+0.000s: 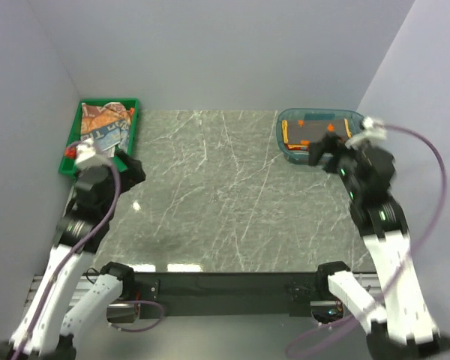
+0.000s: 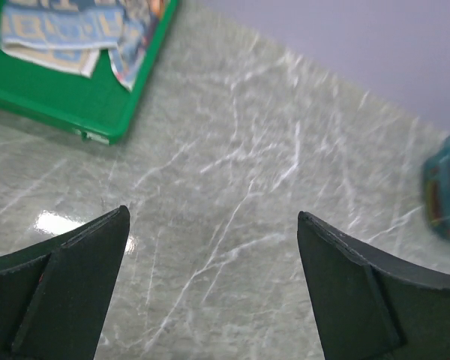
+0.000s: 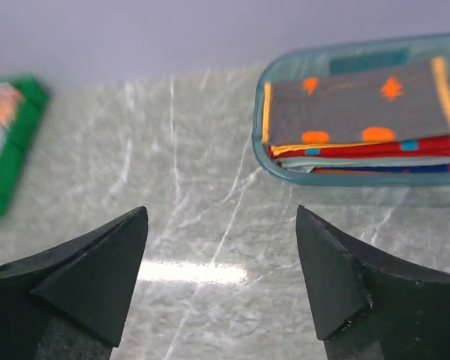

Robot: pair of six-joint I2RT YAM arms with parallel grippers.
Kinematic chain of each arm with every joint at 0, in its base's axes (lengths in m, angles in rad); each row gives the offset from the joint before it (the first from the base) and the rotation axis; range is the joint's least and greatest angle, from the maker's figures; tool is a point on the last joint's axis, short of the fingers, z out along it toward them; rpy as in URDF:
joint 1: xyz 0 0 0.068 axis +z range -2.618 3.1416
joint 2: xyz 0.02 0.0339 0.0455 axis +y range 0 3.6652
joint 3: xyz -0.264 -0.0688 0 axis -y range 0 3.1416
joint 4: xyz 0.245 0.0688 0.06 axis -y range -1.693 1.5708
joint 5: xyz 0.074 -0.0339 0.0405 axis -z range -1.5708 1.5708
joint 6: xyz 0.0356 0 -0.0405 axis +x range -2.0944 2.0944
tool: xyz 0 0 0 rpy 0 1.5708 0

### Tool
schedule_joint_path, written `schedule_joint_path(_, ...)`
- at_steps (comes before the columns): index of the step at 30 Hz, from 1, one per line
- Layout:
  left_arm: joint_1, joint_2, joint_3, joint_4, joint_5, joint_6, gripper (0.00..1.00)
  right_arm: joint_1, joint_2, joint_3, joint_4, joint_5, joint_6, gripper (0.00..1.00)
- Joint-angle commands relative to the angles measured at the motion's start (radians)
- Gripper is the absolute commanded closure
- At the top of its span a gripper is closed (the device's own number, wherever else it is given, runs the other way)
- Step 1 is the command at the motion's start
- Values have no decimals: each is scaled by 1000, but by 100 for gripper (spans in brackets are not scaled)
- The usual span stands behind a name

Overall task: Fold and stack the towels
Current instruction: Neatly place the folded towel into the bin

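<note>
Towels (image 3: 360,112) folded, stacked in blue tub (image 3: 345,178)

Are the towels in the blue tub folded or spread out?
Folded: the towels lie in a neat layered stack inside the tub, edges aligned.

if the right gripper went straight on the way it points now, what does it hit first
Most likely the back wall: the right gripper points nearly level over the marble with nothing between its open fingers. The tub lies right of that line, though depth is unclear.
</note>
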Motion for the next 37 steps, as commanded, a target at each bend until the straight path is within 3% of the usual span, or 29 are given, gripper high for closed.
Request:
schedule_joint_path(1,4,-164,0,-40,-91,-36,1,4,-226,-112,-57,166,99,6)
schedule_joint_path(7,4,-409,-72,-62,-142,-53,1,14,-640,-351,-18,200,145,2)
schedule_joint_path(16,4,-623,-192,-62,-139,-73,1,21,-975,-529,-3,203,67,1)
schedule_joint_path(37,35,-601,-218,-23,-155,-42,0,23,-979,-529,9,203,70,0)
